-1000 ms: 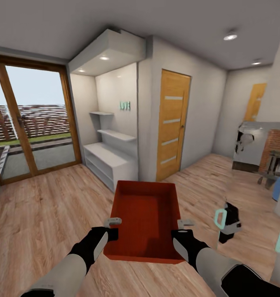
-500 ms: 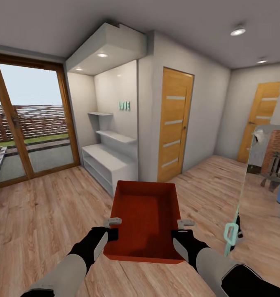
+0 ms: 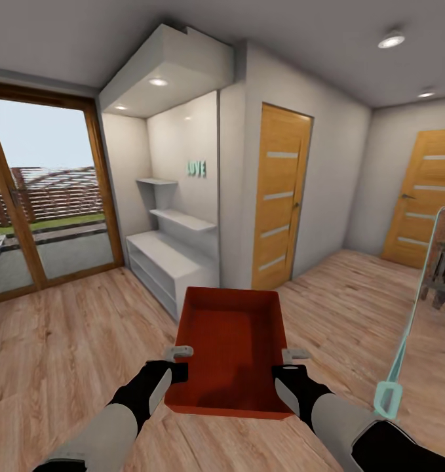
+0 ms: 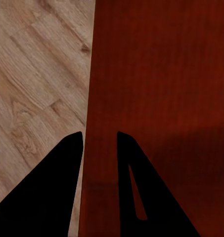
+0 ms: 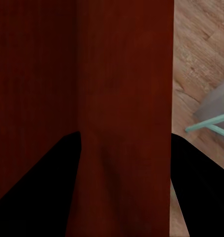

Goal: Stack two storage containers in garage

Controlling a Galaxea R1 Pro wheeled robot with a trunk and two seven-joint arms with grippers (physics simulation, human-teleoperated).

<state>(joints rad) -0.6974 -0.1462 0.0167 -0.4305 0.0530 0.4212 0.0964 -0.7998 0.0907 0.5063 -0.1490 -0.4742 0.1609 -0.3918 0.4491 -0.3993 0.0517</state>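
Bright, sharp render; ceiling spotlights.

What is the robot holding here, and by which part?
One storage container, carried by both claws: left claw straddles its left side wall, right claw its right side wall, near the robot's end.

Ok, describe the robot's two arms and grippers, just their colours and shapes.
Both arms match: light grey rounded forearm shells that narrow into black wrist sections. The left gripper and the right gripper end in small pale grey fingertips. In the wrist views the fingers show as flat black tapering wedges; one on the left has a narrow slot.
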